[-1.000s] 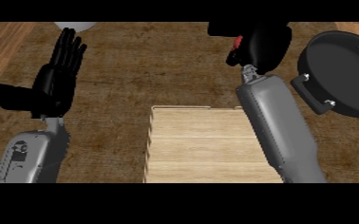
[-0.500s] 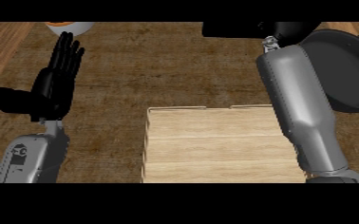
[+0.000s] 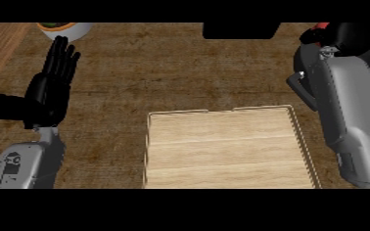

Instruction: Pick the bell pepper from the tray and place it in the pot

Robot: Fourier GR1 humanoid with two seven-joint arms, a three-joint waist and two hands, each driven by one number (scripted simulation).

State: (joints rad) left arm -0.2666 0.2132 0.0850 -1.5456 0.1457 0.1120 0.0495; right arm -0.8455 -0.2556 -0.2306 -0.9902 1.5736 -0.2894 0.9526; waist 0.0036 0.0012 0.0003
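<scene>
Right robot hand (image 3: pixel 345 35): top right, reads as curled round pepper (image 3: pixel 320 26); only a red sliver shows beside it.
Pepper: off tray (image 3: pixel 224 176), in the right grasp, above the pot area; not visibly in the pot yet.
Pot (image 3: pixel 298 85): mostly hidden under right forearm (image 3: pixel 339 112); only the handle pokes out on its left.
Why held so: forearm lies across pot, probably to bring pepper over the opening before letting go.
Left robot hand (image 3: pixel 49 90): released, fingers straight up, resting at left edge, well apart from tray; likely parked out of the way.
Tray: bottom centre of worktop (image 3: pixel 180 68), only bare wood showing.
Bowl (image 3: pixel 66 28): top left, not involved.
Versus 0.5 s ago: right forearm further right, hand closer to the corner; left robot hand and tray unchanged.
Next: release over pot; drop point can't be checked, opening hidden.
</scene>
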